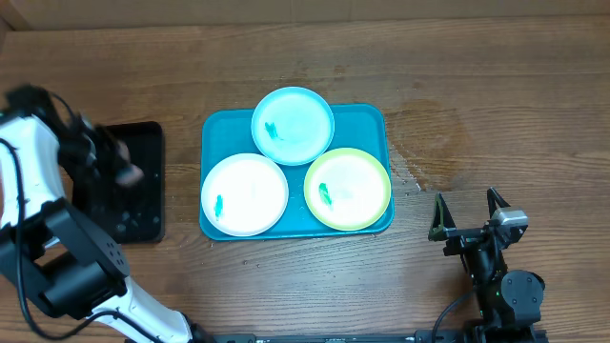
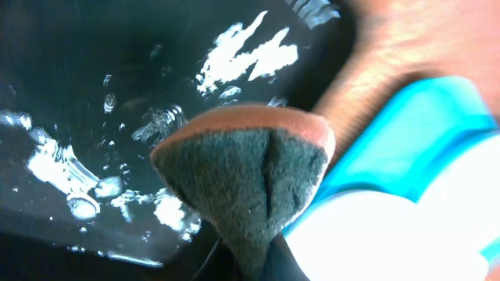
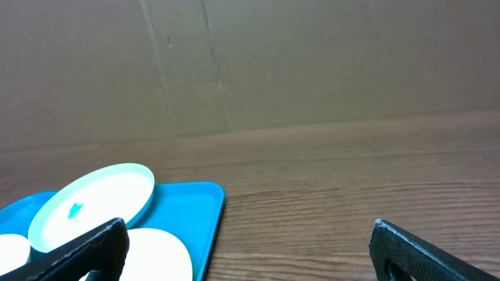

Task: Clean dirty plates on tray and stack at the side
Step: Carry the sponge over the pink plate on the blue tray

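Sponge (image 2: pixel 246 176), pinched in your left pincer (image 1: pixel 122 168), hangs over the wet black tray (image 1: pixel 143 205). Your right pincer (image 1: pixel 467 203) gapes wide, right of the turquoise tray (image 1: pixel 367 119), where a blue plate (image 1: pixel 293 125), white plate (image 1: pixel 244 193) and green-rimmed plate (image 1: pixel 348 189) lie, each smeared teal.

Turquoise tray (image 1: pixel 370 118): no readable text.
Light blue plate (image 1: pixel 293 126), 12 o'clock on it: none.
White plate (image 1: pixel 244 193), 8 o'clock: none.
Yellow-green rimmed plate (image 1: pixel 347 189), 4 o'clock: none.
Black tray (image 1: pixel 143 205): none.
Sponge (image 2: pixel 242 179): no legible brand.
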`<state>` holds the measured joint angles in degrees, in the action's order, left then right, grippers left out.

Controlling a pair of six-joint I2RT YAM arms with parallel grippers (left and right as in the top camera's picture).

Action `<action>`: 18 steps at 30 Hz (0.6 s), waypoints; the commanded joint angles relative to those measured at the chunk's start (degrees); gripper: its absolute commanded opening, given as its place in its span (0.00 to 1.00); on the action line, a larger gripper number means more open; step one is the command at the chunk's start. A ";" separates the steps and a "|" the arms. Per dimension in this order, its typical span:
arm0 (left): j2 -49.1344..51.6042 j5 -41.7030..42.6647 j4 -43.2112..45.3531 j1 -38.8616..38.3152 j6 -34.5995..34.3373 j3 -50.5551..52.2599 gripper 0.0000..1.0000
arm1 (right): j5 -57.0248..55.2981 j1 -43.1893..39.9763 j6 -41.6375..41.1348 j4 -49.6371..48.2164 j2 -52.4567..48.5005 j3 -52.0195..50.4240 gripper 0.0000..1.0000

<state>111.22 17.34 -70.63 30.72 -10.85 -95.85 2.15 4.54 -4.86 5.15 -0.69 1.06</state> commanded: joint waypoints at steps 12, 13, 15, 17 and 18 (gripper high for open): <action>-9.90 1.31 -10.58 -20.94 2.71 -5.40 0.04 | 0.04 -0.15 0.20 -0.48 0.52 -0.61 1.00; -9.57 1.11 -9.75 -22.95 2.69 -2.93 0.04 | 0.04 -0.15 0.20 -0.48 0.52 -0.61 1.00; -8.74 1.09 -7.15 -26.62 1.88 2.62 0.04 | 0.04 -0.15 0.20 -0.48 0.52 -0.61 1.00; -7.98 1.09 -3.48 -29.79 0.87 8.15 0.04 | 0.04 -0.15 0.20 -0.48 0.52 -0.61 1.00; -7.63 1.07 -1.16 -31.32 0.55 10.88 0.04 | 0.04 -0.15 0.20 -0.48 0.52 -0.61 1.00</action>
<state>102.19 19.68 -75.16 3.33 -9.23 -91.92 2.13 4.54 -4.82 5.13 -0.69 1.06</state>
